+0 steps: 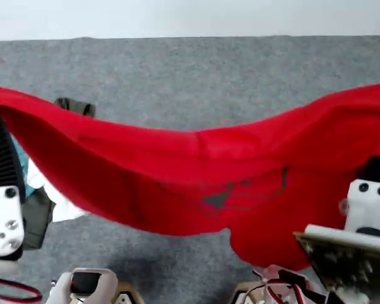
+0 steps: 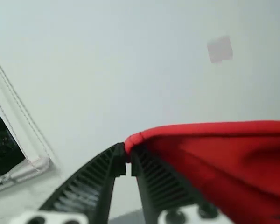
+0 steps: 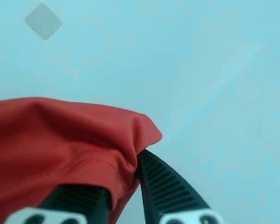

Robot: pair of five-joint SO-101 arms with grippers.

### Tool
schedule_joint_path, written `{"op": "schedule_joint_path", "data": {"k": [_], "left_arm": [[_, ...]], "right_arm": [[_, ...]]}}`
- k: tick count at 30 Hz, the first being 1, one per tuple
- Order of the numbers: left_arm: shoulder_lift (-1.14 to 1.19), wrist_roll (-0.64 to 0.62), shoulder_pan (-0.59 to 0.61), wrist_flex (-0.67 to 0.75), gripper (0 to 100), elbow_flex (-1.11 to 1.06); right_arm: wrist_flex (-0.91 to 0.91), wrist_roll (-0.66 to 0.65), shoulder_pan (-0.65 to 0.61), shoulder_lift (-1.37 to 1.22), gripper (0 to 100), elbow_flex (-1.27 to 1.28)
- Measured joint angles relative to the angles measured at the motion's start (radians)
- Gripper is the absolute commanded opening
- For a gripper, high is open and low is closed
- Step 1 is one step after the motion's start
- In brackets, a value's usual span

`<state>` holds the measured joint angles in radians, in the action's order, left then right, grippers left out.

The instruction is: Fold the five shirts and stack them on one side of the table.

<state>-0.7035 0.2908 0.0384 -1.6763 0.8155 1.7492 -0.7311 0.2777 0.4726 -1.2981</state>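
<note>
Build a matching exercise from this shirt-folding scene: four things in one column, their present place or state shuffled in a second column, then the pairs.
Things
1. red cotton shirt
2. olive-green garment
3. white garment
4. left gripper

Places or states
A. shut on a hemmed corner of the red cloth
B. on the grey table, showing past the hanging cloth's far edge
C. held up in the air, spread wide
D. on the table, showing past the hanging cloth's near edge

Pairs: 1-C, 2-B, 3-D, 4-A
</note>
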Motion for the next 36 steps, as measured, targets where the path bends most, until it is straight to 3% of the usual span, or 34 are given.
{"op": "schedule_joint_path", "data": {"k": [10,13,22,32,36], "left_arm": [[0.114,0.0,-0.003,-0.02,0,-0.339],[0.19,0.0,-0.003,0.029,0,-0.503],[0.377,-0.005,-0.005,0.405,0,-0.885],[0.674,-0.005,-0.003,0.827,0,-0.961],[0.804,-0.008,-0.003,0.919,0,-0.895]], "right_arm": [[-0.009,0.014,-0.16,-0.021,1.2,0.531],[-0.106,0.017,-0.193,-0.044,1.2,0.778],[-0.626,0.018,-0.206,-0.147,1.2,1.364],[-1.03,0.018,-0.203,-0.35,1.3,1.422],[-1.143,0.018,-0.184,-0.425,1.3,1.421]]}}
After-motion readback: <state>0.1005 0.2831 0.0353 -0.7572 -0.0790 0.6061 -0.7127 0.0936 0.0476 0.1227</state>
